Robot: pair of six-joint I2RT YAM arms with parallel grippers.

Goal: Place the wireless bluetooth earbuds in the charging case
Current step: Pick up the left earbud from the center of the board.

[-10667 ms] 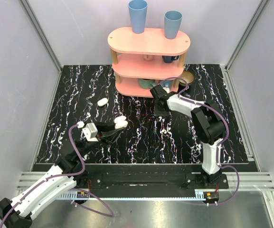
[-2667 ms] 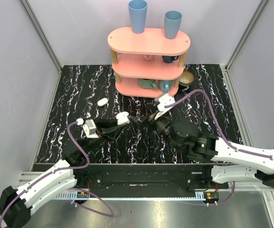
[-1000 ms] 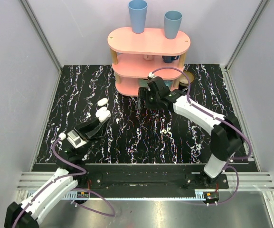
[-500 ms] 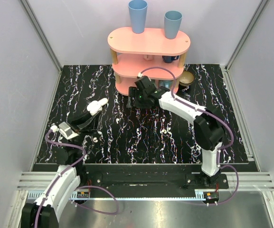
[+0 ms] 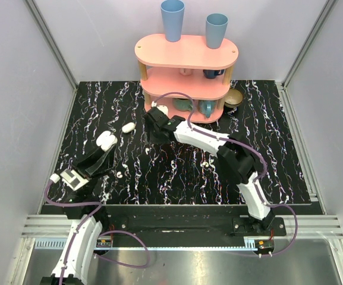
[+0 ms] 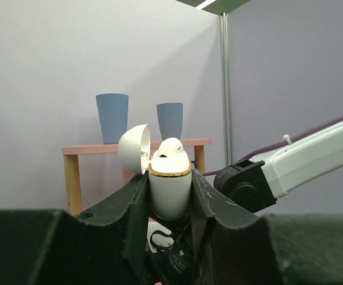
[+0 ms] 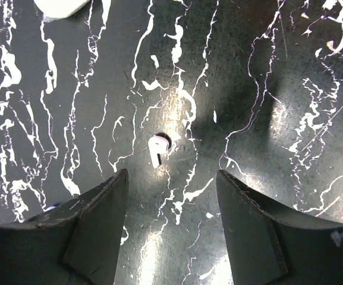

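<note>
Left gripper (image 6: 169,205) clamping charging case (image 6: 170,187) upright, holding it above black marbled surface (image 5: 266,154) toward left edge. Case lid (image 6: 134,148) hanging open. Seated earbud (image 6: 172,147) resting in case top. Right gripper (image 7: 171,178) hovering, fingers spread apart, over loose earbud (image 7: 157,151) lying on surface in front of pink shelf (image 5: 186,50). White oval object (image 5: 128,127) lying just left of right gripper.

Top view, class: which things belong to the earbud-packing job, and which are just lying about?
Job:
case
seated earbud, sticking out of the open case
loose earbud

Lying about:
pink shelf
blue cups
mugs
white oval
</note>
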